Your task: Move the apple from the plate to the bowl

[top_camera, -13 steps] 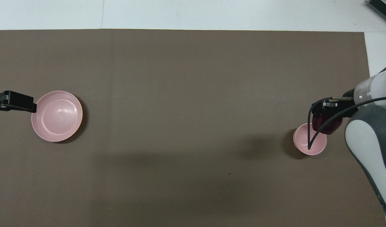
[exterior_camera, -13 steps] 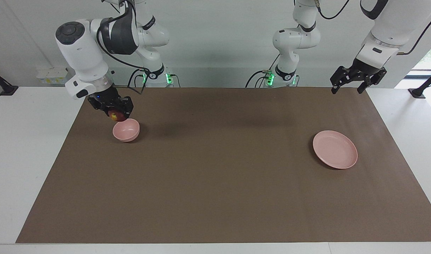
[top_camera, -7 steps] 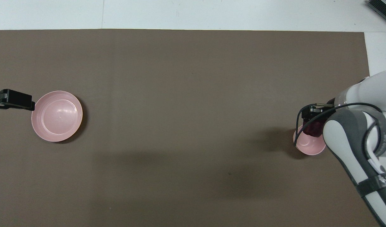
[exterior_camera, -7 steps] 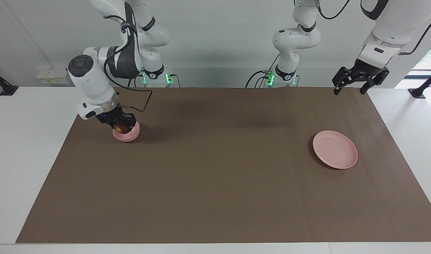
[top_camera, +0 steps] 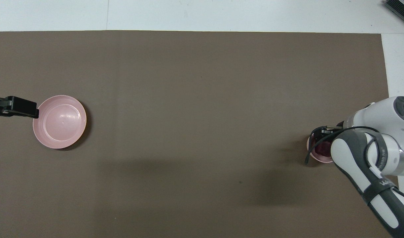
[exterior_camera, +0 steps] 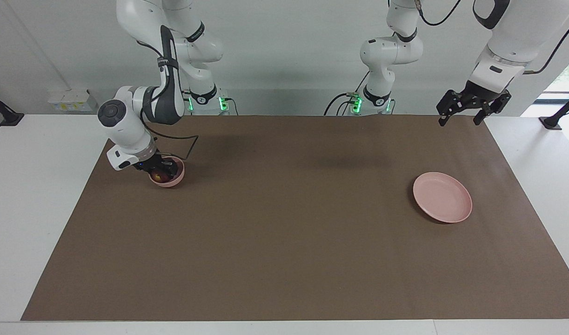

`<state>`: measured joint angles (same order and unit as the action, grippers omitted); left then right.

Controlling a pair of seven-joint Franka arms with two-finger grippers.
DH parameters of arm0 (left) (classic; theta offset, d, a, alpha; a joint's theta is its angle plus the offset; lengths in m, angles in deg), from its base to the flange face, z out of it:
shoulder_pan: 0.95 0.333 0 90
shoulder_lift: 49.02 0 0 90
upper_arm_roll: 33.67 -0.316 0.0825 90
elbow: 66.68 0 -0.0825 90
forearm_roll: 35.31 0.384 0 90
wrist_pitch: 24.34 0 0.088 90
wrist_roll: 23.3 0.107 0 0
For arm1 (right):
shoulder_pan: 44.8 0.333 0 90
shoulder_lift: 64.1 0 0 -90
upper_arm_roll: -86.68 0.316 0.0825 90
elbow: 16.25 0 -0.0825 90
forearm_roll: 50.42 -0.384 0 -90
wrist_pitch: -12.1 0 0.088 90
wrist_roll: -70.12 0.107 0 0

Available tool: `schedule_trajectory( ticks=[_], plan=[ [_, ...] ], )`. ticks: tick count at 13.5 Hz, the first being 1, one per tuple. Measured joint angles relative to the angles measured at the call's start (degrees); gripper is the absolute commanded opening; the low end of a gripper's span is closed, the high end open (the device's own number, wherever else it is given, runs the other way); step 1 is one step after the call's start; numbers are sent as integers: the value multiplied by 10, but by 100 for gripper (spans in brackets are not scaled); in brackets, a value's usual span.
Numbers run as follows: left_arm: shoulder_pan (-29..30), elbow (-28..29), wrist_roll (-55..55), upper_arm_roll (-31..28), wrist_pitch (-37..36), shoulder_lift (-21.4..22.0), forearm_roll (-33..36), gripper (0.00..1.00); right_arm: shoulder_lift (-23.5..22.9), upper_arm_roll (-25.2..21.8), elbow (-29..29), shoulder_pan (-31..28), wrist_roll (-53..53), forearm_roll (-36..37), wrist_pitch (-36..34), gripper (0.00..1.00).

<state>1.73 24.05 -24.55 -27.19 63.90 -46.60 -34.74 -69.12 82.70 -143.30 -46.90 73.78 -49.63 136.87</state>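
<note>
The small deep pink bowl (exterior_camera: 174, 179) (top_camera: 310, 145) sits at the right arm's end of the brown mat. My right gripper (exterior_camera: 161, 173) (top_camera: 322, 140) reaches down inside it, shut on the dark red apple (exterior_camera: 159, 176) (top_camera: 321, 149), which sits low within the rim. In the overhead view the right arm hides much of the bowl. The flat pink plate (exterior_camera: 442, 197) (top_camera: 59, 121) lies bare at the left arm's end. My left gripper (exterior_camera: 457, 121) (top_camera: 28, 110) hangs open in the air above the mat's edge by the plate, holding nothing, and waits.
A brown mat (exterior_camera: 289, 223) covers most of the white table. A black cable (exterior_camera: 191, 142) loops from the right wrist beside the bowl.
My right arm has come down with the apple, from well above the bowl's rim to inside the bowl. The left gripper has barely shifted.
</note>
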Motion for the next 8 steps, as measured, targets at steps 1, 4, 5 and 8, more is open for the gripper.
schedule_trajectory(
  ticks=[1,4,5,8],
  plan=[
    [0,0,0,1,1,0,0,100,0,2,-1,1,1,0,1,100],
    [0,0,0,2,7,0,0,100,7,5,14,2,1,0,-6,100],
    [0,0,0,2,9,0,0,100,11,6,30,2,1,0,-27,100],
    [0,0,-1,0,9,0,0,100,27,6,88,2,1,0,-96,100]
  ],
)
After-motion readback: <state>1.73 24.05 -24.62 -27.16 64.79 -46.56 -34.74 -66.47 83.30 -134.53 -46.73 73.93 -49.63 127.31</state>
